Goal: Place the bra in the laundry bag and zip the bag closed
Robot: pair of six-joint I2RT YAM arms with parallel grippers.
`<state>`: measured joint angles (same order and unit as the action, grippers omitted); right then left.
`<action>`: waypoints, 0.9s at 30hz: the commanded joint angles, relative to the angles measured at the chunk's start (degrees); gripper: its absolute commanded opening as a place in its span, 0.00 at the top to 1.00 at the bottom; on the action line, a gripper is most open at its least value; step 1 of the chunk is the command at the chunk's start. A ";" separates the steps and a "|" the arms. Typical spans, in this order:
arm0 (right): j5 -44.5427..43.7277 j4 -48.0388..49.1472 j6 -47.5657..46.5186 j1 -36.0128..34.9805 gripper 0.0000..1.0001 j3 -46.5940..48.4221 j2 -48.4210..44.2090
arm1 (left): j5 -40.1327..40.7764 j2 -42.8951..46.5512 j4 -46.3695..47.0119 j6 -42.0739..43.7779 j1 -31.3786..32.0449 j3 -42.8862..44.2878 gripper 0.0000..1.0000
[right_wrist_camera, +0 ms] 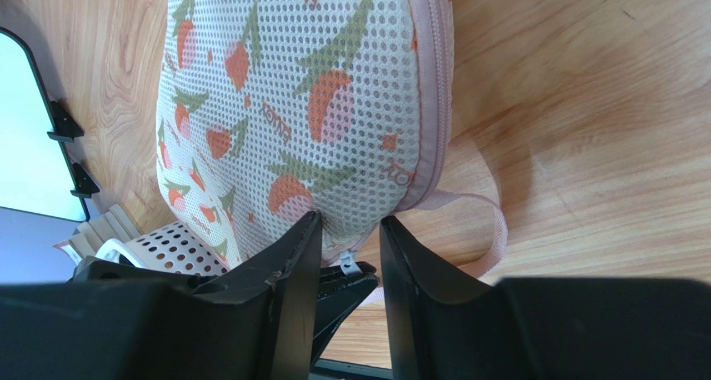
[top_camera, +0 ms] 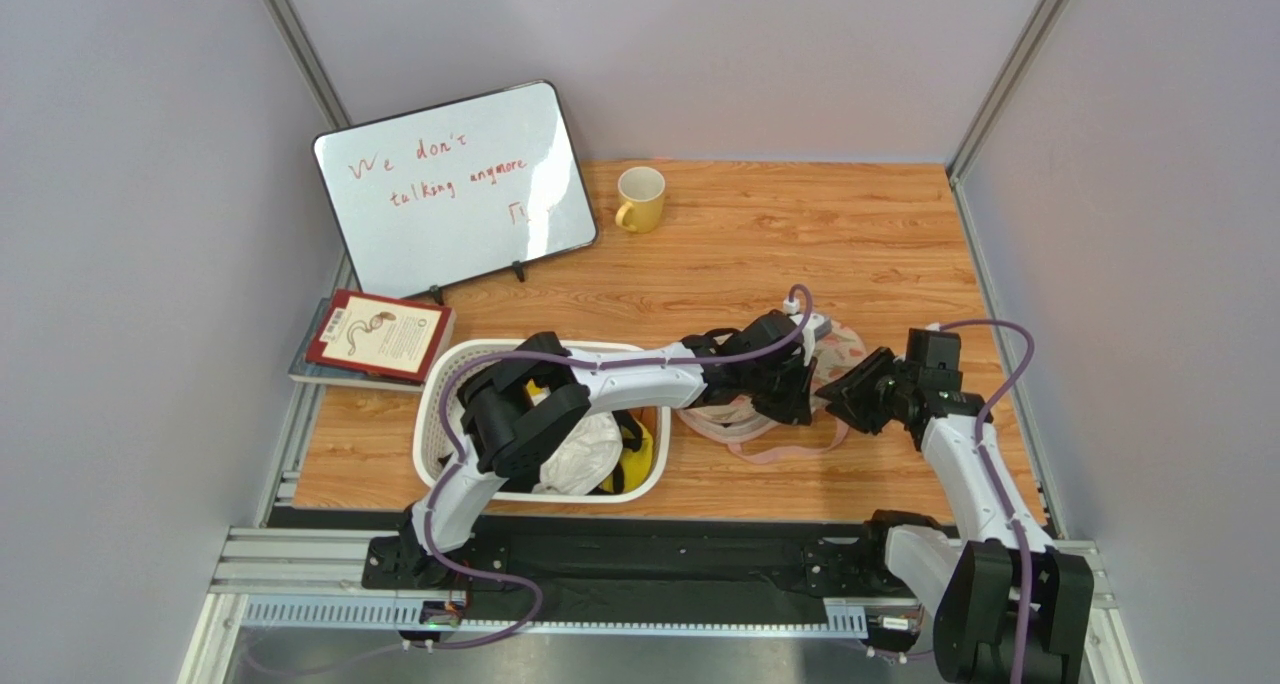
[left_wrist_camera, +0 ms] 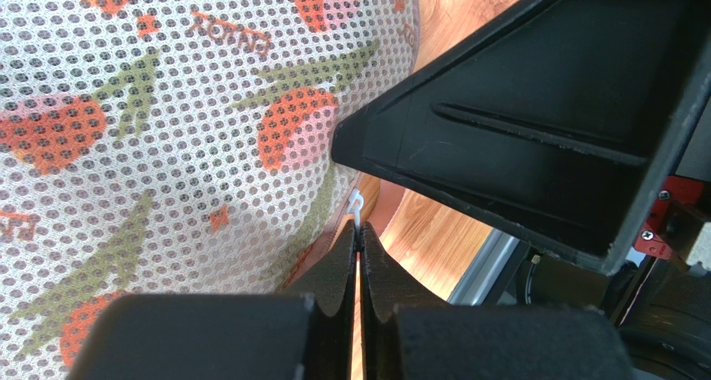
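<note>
Laundry bag (right_wrist_camera: 317, 88) lies flat, loop (right_wrist_camera: 501, 234) toward near edge.

**Whiteboard** (top_camera: 451, 189), propped at the table's far left: two lines handwritten in red marker, reading "We don't" above "talking anymore". A small red mark follows at the lower right, and it cannot be read.

**Laundry bag** (right_wrist_camera: 317, 105): short words in small orange capitals are scattered through the mesh print among the fruit motifs. They seem to begin "RO", and the remaining letters are uncertain in both wrist views.

**Book** (top_camera: 376, 335), beside the whiteboard's foot: red-bordered cover with a pale panel, its lettering too small to read.
</note>
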<state>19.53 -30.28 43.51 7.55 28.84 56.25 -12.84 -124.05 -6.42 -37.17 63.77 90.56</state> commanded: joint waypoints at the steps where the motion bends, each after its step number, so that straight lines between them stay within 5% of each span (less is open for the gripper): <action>1: -1.69 4.53 2.11 -0.26 0.67 -1.50 0.35 | -1.31 4.61 1.23 0.08 0.48 1.11 1.00; 7: -3.62 5.32 2.20 -0.17 0.80 -0.90 1.05 | 1.14 4.34 -0.78 0.08 0.48 1.02 1.00; 11: -6.52 4.36 0.97 0.09 1.00 1.21 2.37 | 5.97 4.87 -3.68 0.25 0.39 -0.65 1.00; 18: -9.25 1.81 -3.77 1.41 1.00 4.91 6.23 | 12.31 8.99 -7.38 1.39 -0.75 -7.41 1.00; 27: -11.18 1.37 -8.78 1.77 1.00 8.68 6.24 | 9.43 16.56 -6.68 5.44 -0.84 -15.24 1.00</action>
<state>13.10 -30.61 39.16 8.75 32.73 62.63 -2.26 -111.24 -11.46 -34.61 63.16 76.16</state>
